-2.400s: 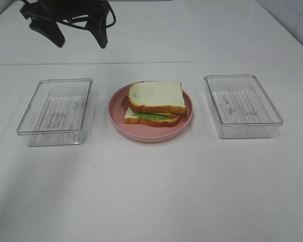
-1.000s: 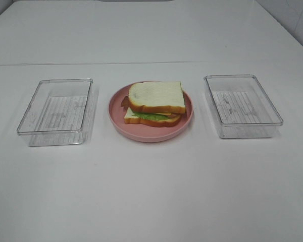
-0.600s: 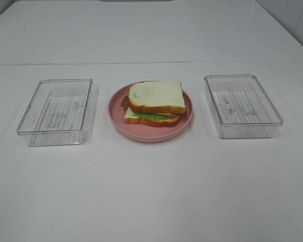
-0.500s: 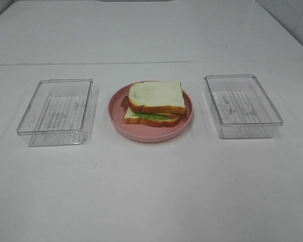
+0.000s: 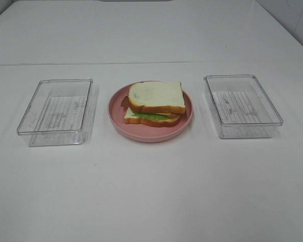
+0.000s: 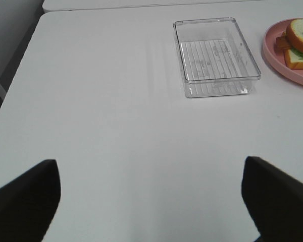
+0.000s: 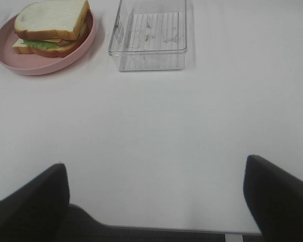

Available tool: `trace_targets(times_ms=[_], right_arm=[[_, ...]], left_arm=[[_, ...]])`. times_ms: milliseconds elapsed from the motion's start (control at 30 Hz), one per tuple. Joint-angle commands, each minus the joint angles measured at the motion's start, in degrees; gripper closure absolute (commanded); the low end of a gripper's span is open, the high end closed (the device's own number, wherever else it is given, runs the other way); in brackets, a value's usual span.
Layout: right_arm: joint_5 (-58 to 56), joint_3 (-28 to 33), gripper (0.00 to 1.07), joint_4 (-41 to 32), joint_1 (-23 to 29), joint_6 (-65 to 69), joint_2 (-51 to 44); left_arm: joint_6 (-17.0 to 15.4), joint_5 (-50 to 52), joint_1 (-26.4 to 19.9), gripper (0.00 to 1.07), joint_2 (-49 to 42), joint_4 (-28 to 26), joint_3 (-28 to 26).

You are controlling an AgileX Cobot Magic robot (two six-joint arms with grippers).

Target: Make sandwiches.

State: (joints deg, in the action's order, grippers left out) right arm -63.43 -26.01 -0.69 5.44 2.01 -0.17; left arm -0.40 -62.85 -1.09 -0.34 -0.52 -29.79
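Observation:
A stacked sandwich (image 5: 156, 97) lies on the pink plate (image 5: 141, 134) at the table's middle: a white bread slice on top, green lettuce (image 5: 149, 116) and a thin yellow cheese edge under it, a second slice at the bottom. A reddish-brown bacon end (image 5: 124, 101) sticks out on the left. Neither gripper shows in the high view. In the left wrist view my left gripper (image 6: 151, 201) stands open over bare table, far from the sandwich (image 6: 302, 43). My right gripper (image 7: 154, 201) is open too, near the table's edge, away from the sandwich (image 7: 51, 20).
One clear plastic tray (image 5: 55, 111) stands left of the plate and another (image 5: 242, 105) stands right of it; both hold nothing. The left tray (image 6: 214, 55) and the right tray (image 7: 149, 33) also show in the wrist views. The table's front edge (image 7: 156, 229) runs just below the right gripper.
The dark left arm that hung at the top left of the high view has gone out of it. Over the last second nothing else has moved.

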Motion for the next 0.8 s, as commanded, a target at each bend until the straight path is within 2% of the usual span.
trace_targets(times_ms=[33, 800], right_arm=[[0.5, 0.2, 0.18, -0.1, -0.1, -0.3, -1.3], [0.5, 0.2, 0.18, -0.1, -0.1, -0.3, -1.3]], left_arm=[[-0.3, 1.2, -0.1, 0.17, -1.0, -0.7, 0.2], [-0.2, 1.3, -0.3, 0.17, -0.9, -0.7, 0.2]])
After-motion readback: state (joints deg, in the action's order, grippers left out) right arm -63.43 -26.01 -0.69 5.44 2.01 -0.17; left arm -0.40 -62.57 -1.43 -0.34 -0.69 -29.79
